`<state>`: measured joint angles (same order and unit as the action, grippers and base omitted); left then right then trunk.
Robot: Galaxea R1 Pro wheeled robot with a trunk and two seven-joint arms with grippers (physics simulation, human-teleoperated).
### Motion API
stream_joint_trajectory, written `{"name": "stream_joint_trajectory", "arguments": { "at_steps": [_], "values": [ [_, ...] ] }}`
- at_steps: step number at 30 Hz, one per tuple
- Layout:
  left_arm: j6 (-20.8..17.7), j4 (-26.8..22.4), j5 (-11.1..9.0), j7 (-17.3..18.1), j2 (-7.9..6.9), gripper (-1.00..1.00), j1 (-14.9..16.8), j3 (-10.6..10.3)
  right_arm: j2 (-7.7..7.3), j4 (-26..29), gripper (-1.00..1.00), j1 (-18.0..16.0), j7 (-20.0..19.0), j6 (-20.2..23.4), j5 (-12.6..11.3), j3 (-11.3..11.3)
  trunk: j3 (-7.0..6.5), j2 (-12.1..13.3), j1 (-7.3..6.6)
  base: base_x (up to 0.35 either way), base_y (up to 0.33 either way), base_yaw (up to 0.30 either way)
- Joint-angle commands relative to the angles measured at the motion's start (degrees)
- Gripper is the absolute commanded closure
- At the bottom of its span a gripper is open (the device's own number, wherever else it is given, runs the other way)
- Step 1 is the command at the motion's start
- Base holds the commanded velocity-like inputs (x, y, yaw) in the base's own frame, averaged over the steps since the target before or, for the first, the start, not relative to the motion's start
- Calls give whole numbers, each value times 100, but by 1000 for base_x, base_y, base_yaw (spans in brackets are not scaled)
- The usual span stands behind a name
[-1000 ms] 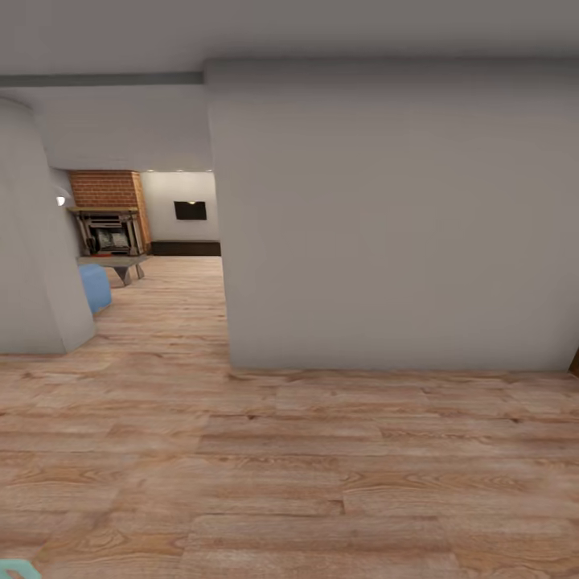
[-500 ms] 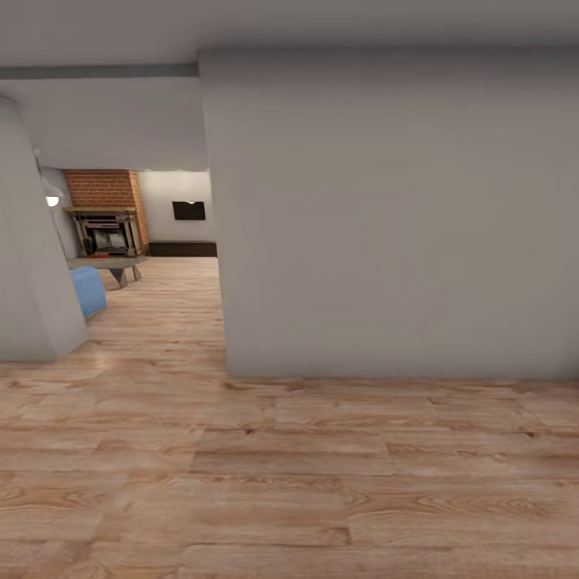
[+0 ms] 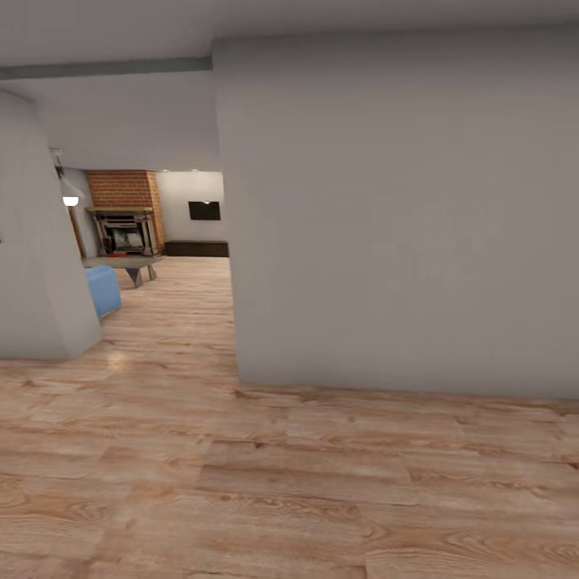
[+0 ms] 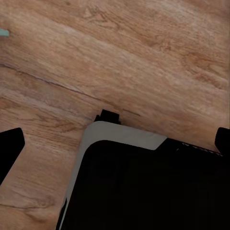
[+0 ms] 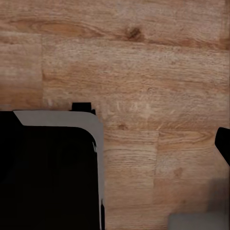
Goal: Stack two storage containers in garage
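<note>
Living room [image 3: 153,241] lies down the hall — brick chimney [image 3: 121,189], mantel [image 3: 122,229]. Both grippers' fingers spread wide, empty, over plank flooring [image 3: 241,482].

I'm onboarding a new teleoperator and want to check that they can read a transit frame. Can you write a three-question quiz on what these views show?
1. True or false: the brick chimney stands at the far end of the opening to the left of the big grey wall.
2. What lies under both wrist cameras?
A. concrete
B. wood-plank flooring
C. carpet
3. Fill in: the soft-looking thing beside the left wall corner, before the low table, is coloured ____.

Key: 1 true; 2 B; 3 blue.
</note>
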<state>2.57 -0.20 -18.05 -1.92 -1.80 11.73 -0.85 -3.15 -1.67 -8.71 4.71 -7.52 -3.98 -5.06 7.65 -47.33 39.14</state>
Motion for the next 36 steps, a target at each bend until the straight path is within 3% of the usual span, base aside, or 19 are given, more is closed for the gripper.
{"name": "stream_joint_trajectory", "arguments": {
  "at_steps": [1, 14, 36],
  "values": [
    [16, 4, -23, -10, 2, -100, 5, -11, 1, -18, -100, -8, 10, -33, -41, -46, 9, -6, 4, 324, 0, 262],
    [16, 5, -23, -10, 2, -100, 5, -11, 5, -18, -100, -8, 16, -35, -41, -43, 9, -6, 4, 324, 0, 60],
    [16, 2, -23, -10, 4, -100, 5, -11, 10, -14, -100, -8, -42, -97, -33, -39, 9, -6, 4, 324, 0, 269]
  ]
}}
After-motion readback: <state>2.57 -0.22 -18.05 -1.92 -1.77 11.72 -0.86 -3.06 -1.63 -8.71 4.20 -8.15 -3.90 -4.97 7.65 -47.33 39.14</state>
